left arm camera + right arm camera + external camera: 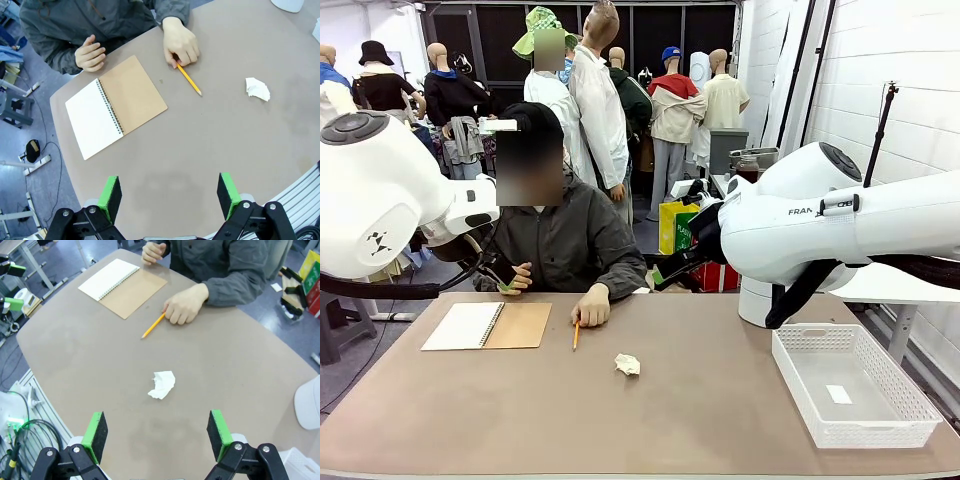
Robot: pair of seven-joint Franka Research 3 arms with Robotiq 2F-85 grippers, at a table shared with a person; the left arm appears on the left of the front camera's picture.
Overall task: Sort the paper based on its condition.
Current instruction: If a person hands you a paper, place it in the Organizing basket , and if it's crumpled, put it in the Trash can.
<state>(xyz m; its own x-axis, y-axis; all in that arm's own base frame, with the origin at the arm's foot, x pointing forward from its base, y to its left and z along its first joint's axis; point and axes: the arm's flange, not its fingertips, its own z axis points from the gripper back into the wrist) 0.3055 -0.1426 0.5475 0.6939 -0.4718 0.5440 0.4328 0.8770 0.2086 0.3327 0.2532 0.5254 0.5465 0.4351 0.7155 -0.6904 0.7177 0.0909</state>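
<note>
Your left arm (380,195) is hanging high over the left edge of the table (700,420), with its wrist tipping down toward the far left corner. The left gripper (169,196) is standing wide apart, its green pads well above the tabletop, and nothing is sitting between them. Your right arm (820,215) is reaching in from the right side, high over the table. The right gripper (156,437) is gaping just as wide, hovering clear of the surface and gripping nothing.

The white mesh-walled basket (910,420) is sitting along the right edge, toward the near right corner. A small flat white slip (839,394) is lying on its floor.

The paper you are sorting is showing as one crumpled wad (628,364), lying around the middle of the table, well apart from the basket. In the right wrist view it is lying ahead of the open fingers.

At the far edge, the person is resting one hand (592,305) on the upper end of a yellow pencil (576,335). The other hand (518,278) is curling beside the spiral notebook (485,325). The notebook is lying open near the far left corner, white page outward and tan cover toward the pencil.
</note>
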